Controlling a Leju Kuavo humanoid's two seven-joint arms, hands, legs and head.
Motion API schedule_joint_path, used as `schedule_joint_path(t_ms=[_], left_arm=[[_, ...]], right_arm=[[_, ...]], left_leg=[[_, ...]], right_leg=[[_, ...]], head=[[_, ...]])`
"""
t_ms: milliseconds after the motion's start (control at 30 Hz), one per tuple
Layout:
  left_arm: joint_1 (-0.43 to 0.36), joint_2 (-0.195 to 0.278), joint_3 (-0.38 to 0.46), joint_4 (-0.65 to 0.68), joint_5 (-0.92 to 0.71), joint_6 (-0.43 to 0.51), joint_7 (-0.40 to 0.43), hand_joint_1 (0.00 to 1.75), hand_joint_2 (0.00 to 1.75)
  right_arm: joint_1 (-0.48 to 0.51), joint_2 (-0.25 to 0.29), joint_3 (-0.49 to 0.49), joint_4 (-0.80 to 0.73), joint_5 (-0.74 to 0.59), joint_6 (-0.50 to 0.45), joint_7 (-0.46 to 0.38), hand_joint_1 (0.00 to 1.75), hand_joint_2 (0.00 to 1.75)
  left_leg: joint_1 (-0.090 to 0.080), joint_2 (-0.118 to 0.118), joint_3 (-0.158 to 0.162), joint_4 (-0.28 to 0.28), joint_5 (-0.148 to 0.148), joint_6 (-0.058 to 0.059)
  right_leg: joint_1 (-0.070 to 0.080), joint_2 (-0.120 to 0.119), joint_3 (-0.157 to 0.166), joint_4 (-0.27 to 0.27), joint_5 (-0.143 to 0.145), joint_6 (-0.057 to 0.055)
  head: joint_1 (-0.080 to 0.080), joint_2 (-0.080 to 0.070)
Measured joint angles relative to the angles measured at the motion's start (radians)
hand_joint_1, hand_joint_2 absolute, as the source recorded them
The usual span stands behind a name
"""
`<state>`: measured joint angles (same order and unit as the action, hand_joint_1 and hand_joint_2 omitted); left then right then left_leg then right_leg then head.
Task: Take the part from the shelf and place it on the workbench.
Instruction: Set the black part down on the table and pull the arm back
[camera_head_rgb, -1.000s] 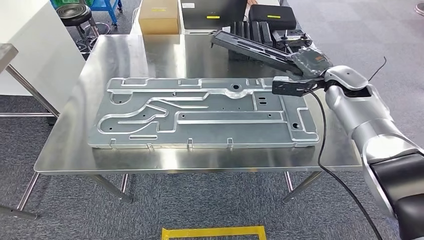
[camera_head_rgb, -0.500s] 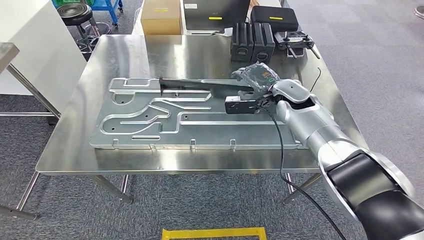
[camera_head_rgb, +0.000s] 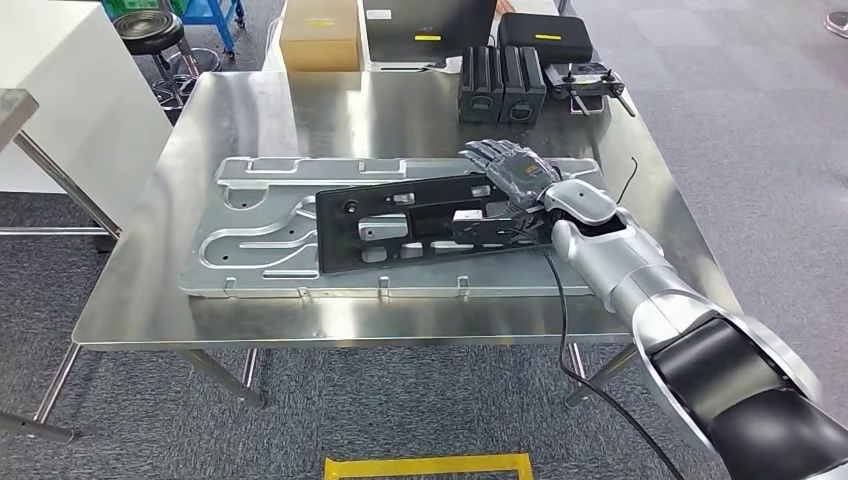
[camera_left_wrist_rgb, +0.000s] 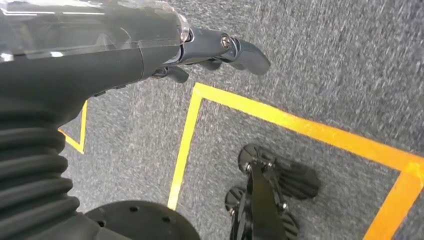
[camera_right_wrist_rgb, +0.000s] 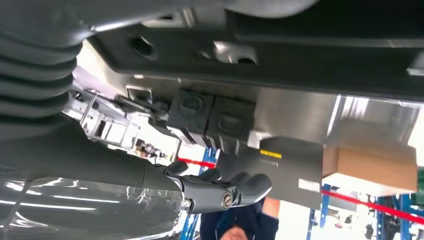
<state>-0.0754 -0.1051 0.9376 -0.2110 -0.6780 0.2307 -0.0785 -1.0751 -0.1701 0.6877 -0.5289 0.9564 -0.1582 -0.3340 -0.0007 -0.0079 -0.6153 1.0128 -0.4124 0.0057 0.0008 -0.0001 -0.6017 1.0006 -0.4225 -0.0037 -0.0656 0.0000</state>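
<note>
Over the steel surface (camera_head_rgb: 400, 110), the right hand (camera_head_rgb: 515, 180) is open, having released the black part (camera_head_rgb: 400, 225).

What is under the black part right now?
Under the black part, held by the right hand, lies the big silver metal panel on the steel table. The panel's middle is covered.
</note>
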Motion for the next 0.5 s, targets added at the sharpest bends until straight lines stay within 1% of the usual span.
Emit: schedule_joint_path(t_ms=[33, 67, 100, 133, 167, 200, 233, 267, 300, 333, 367, 400, 467, 500], left_arm=[[0.000, 0.001, 0.001, 0.000, 0.003, -0.001, -0.006, 0.00, 0.00], [0.001, 0.001, 0.003, 0.000, 0.006, -0.001, -0.011, 0.00, 0.00], [0.001, 0.002, 0.005, 0.000, 0.009, -0.002, -0.016, 0.00, 0.00], [0.001, 0.002, 0.007, 0.000, 0.012, -0.002, -0.020, 0.00, 0.00], [0.002, 0.002, 0.010, 0.000, 0.015, -0.003, -0.024, 0.00, 0.00], [0.004, 0.002, 0.013, 0.000, 0.018, -0.002, -0.026, 0.00, 0.00], [0.006, 0.003, 0.016, 0.000, 0.022, -0.001, -0.027, 0.00, 0.00], [0.008, 0.003, 0.019, 0.000, 0.027, -0.001, -0.027, 0.00, 0.00], [0.009, 0.004, 0.024, 0.000, 0.033, 0.000, -0.023, 0.00, 0.00], [0.010, 0.004, 0.030, 0.000, 0.040, 0.000, -0.016, 0.00, 0.00], [0.011, 0.005, 0.036, 0.000, 0.046, -0.002, -0.009, 0.00, 0.00], [0.012, 0.004, 0.043, 0.000, 0.050, -0.008, -0.003, 0.00, 0.00], [0.015, 0.003, 0.053, 0.000, 0.053, -0.025, 0.000, 0.00, 0.00], [0.017, 0.002, 0.056, 0.001, 0.051, -0.033, 0.000, 0.00, 0.00]], right_arm=[[0.001, -0.001, 0.000, 0.002, -0.001, 0.000, 0.004, 0.00, 0.00], [0.002, -0.004, -0.001, 0.003, -0.002, 0.001, 0.009, 0.00, 0.00], [0.002, -0.010, -0.002, 0.006, -0.004, 0.003, 0.015, 0.00, 0.00], [0.001, -0.020, -0.004, 0.009, -0.006, 0.004, 0.020, 0.00, 0.00], [0.002, -0.035, -0.008, 0.013, -0.010, 0.004, 0.023, 0.00, 0.00], [0.002, -0.051, -0.013, 0.016, -0.015, 0.002, 0.025, 0.00, 0.00], [0.001, -0.070, -0.020, 0.019, -0.019, -0.003, 0.026, 0.00, 0.00], [-0.001, -0.093, -0.028, 0.021, -0.022, -0.012, 0.028, 0.00, 0.00], [-0.004, -0.119, -0.038, 0.020, -0.024, -0.025, 0.032, 0.00, 0.00], [-0.008, -0.148, -0.049, 0.015, -0.023, -0.039, 0.039, 0.00, 0.00], [-0.011, -0.182, -0.062, 0.005, -0.020, -0.057, 0.051, 0.00, 0.00], [-0.010, -0.221, -0.075, -0.013, -0.016, -0.072, 0.065, 0.00, 0.00], [0.019, -0.313, -0.114, -0.080, -0.010, -0.092, 0.100, 0.00, 0.00], [0.048, -0.365, -0.143, -0.128, -0.009, -0.095, 0.117, 0.00, 0.00]], left_leg=[[-0.001, 0.001, -0.005, 0.014, -0.012, -0.005], [-0.001, 0.001, -0.019, 0.047, -0.035, -0.010], [0.002, 0.002, -0.043, 0.105, -0.068, -0.013], [0.005, 0.002, -0.075, 0.176, -0.104, -0.017], [0.008, 0.002, -0.104, 0.242, -0.131, -0.020], [0.010, 0.002, -0.123, 0.283, -0.142, -0.023], [0.012, 0.002, -0.122, 0.284, -0.132, -0.025], [0.014, 0.002, -0.100, 0.243, -0.104, -0.026], [0.016, 0.002, -0.063, 0.173, -0.069, -0.026], [0.016, 0.002, -0.027, 0.105, -0.043, -0.024], [0.016, 0.000, 0.000, 0.053, -0.025, -0.019], [0.015, -0.001, 0.012, 0.027, -0.020, -0.014], [0.012, -0.007, 0.010, 0.024, -0.019, -0.001], [0.013, -0.011, 0.008, 0.023, -0.017, 0.005]], right_leg=[[-0.004, 0.000, 0.003, -0.006, 0.004, -0.004], [-0.009, -0.001, 0.006, -0.013, 0.008, -0.007], [-0.010, -0.002, 0.008, -0.015, 0.010, -0.009], [-0.011, -0.002, 0.007, -0.015, 0.010, -0.010], [-0.011, -0.003, 0.007, -0.015, 0.010, -0.010], [-0.011, -0.005, 0.006, -0.013, 0.009, -0.009], [-0.011, -0.006, 0.006, -0.011, 0.008, -0.007], [-0.012, -0.006, 0.006, -0.007, 0.005, -0.004], [-0.014, -0.007, 0.007, -0.002, 0.002, 0.001], [-0.013, -0.007, 0.005, 0.004, -0.001, 0.007], [-0.011, -0.008, 0.002, 0.010, -0.003, 0.013], [-0.010, -0.009, 0.000, 0.015, -0.004, 0.019], [-0.008, -0.014, -0.003, 0.016, -0.002, 0.031], [-0.010, -0.015, -0.001, 0.017, -0.006, 0.037]], head=[[0.000, 0.000], [0.000, 0.000], [0.000, 0.000], [0.000, 0.000], [0.000, 0.000], [0.000, 0.000], [0.000, 0.000], [0.000, 0.000], [0.000, 0.000], [0.000, 0.000], [0.000, 0.000], [0.000, 0.000], [0.000, 0.000], [0.000, 0.000]])
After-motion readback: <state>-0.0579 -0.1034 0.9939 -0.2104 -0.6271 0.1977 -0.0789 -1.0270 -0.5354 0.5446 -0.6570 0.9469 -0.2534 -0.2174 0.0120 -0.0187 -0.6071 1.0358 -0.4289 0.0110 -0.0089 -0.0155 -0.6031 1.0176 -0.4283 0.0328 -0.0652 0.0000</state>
